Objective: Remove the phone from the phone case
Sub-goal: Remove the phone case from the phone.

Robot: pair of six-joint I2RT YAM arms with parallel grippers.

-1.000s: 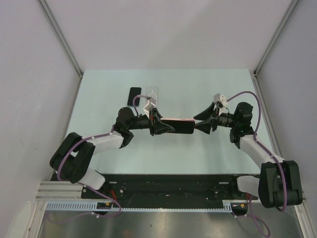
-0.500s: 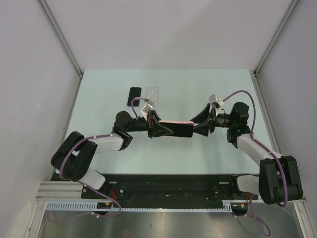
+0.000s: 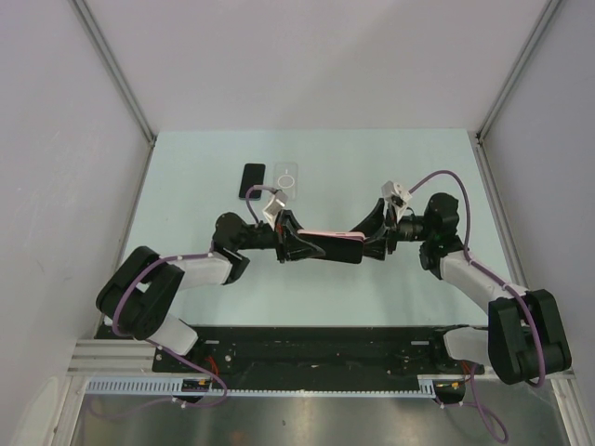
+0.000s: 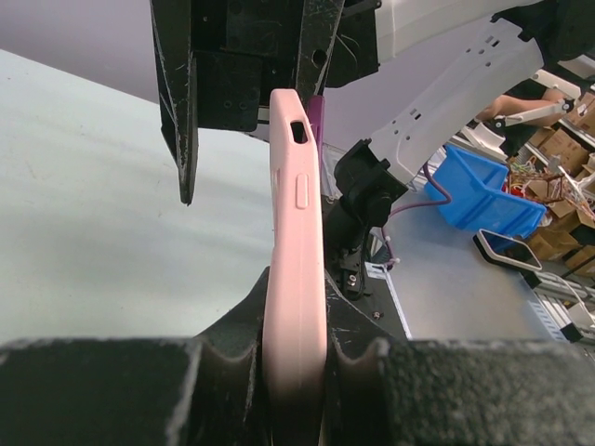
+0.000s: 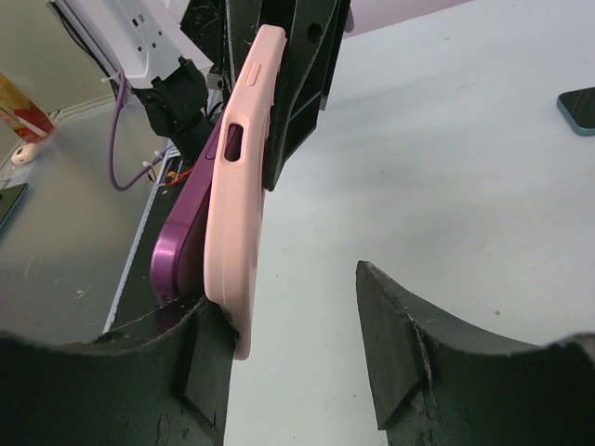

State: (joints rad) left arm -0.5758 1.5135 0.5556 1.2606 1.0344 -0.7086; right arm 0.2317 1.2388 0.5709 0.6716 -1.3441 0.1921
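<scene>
- The pink phone case [image 3: 333, 234] is held up over the desk [image 3: 400, 167], between the two arms. It stands on its long edge.
- The left gripper [image 3: 297, 245] is clamped on the left end of the phone case. In the left wrist view the case sits tight between its two fingers [image 4: 223, 358].
- The right gripper [image 3: 370, 243] is at the other end of the case. Its jaws are apart.
- In the right wrist view the case end rests against one finger [image 5: 200, 358]. The other finger [image 5: 395, 348] is off to the side with a gap, so it does not touch the case.
- The purple phone [image 5: 181, 243] is on the front side of the case. At this end its corner pokes out past the pink edge. Its black screen shows at the front of the case.
- A second ago the right gripper was farther to the right, and only its tips were at the case end. Now it has come in closer, and the case end is between its jaws.
- The right arm has slid left with it. The left gripper and the case have moved a little toward the front.
- The left gripper has stayed clamped the whole time. The right jaws are about as wide as before.
- Two other things lie flat on the desk behind the left gripper, near each other: a dark phone [image 3: 252, 180] and a pale flat thing [image 3: 287, 178] with a ring on it.
- They are well apart from the held case. They do not block either gripper.
</scene>
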